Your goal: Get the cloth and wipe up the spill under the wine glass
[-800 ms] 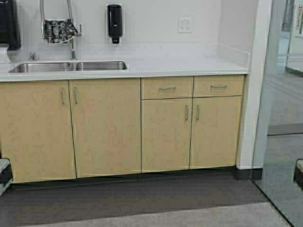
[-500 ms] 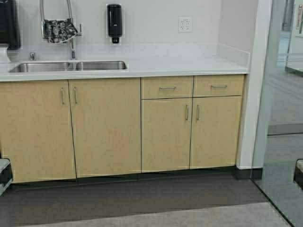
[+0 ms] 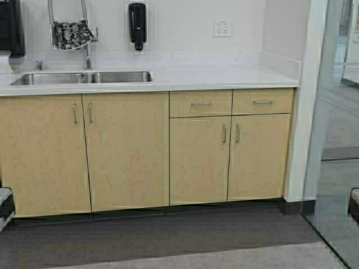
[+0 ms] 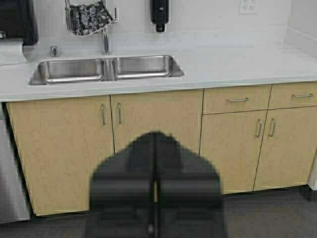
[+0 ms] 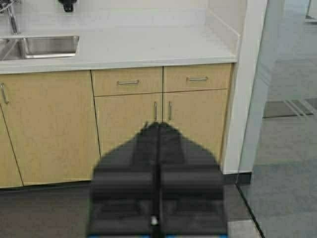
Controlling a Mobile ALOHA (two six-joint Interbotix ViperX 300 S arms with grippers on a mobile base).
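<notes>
While both claws sit closed, cloth [image 3: 72, 35] drapes faucet [image 3: 85, 33].

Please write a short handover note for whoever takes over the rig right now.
Left gripper: shut, empty, held back from the cabinets.
Right gripper: shut, empty, likewise held back.
The cloth hangs over the faucet above the sink.
No wine glass or spill is in view on the counter.
Done: nothing handled yet.
Left: reach the counter, take the cloth, find the glass, wipe beneath it.
</notes>
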